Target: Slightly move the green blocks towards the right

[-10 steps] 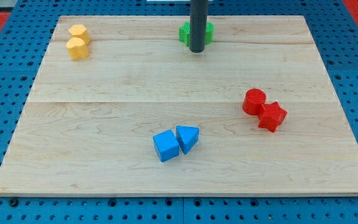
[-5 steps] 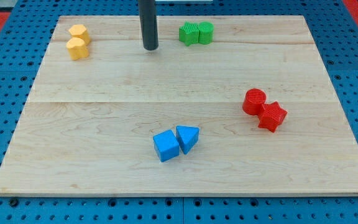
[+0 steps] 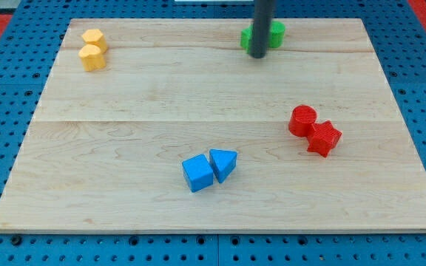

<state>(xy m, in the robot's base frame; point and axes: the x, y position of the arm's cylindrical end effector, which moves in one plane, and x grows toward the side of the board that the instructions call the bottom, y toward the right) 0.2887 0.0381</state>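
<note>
My tip (image 3: 258, 55) has swept in from the left and shoved the green blocks (image 3: 272, 34) rightward along the desk's (image 3: 124, 111) top edge, so the nudge looks about done; I carry no hand.

Near the board's (image 3: 124, 96) top edge, my tip (image 3: 258, 55) sits against the green blocks (image 3: 274, 33), rod partly covering them; yellow pair (image 3: 92, 49) top left, red pair (image 3: 314, 130) right, blue pair (image 3: 209, 169) bottom centre.
</note>
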